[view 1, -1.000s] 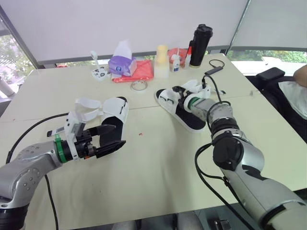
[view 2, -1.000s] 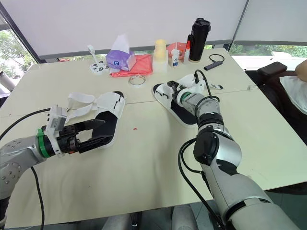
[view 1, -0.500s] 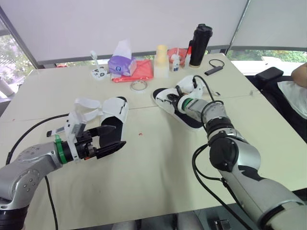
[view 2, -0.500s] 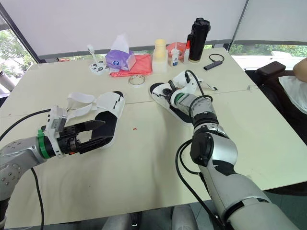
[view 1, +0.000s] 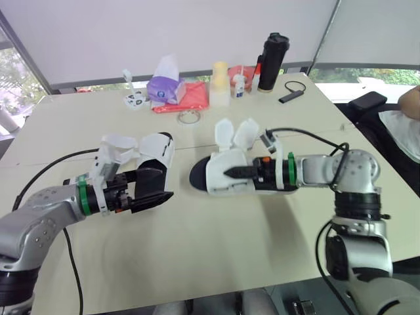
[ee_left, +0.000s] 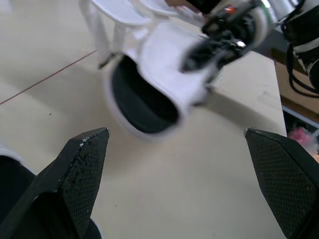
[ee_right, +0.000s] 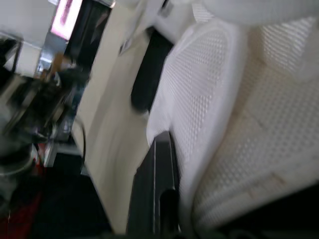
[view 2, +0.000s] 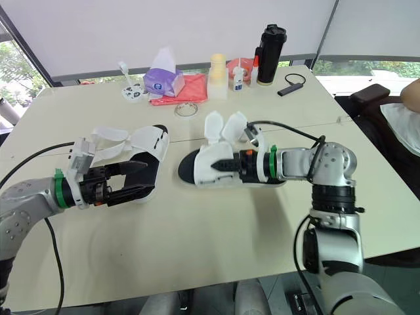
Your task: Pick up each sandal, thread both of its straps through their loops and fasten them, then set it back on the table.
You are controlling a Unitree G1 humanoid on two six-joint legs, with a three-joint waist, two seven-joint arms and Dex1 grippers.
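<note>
The white mesh sandal with a black sole (view 1: 220, 176) sits near the middle of the pale desk (view 1: 197, 256), toe toward the desk's left edge. The right gripper (view 1: 239, 174) is clenched on its upper, one black finger lying on the mesh. Whether the sole touches the desk I cannot tell. Its two white straps (view 1: 235, 131) stand up loose, unfastened. The second white sandal with a black footbed (view 1: 157, 152) rests nearer the left edge, straps also undone. The left gripper (view 1: 152, 186) hovers at its heel end, fingers spread, holding nothing. A black bottle (view 1: 272, 62) and a purple tissue pack (view 1: 167, 88) stand along the far edge.
</note>
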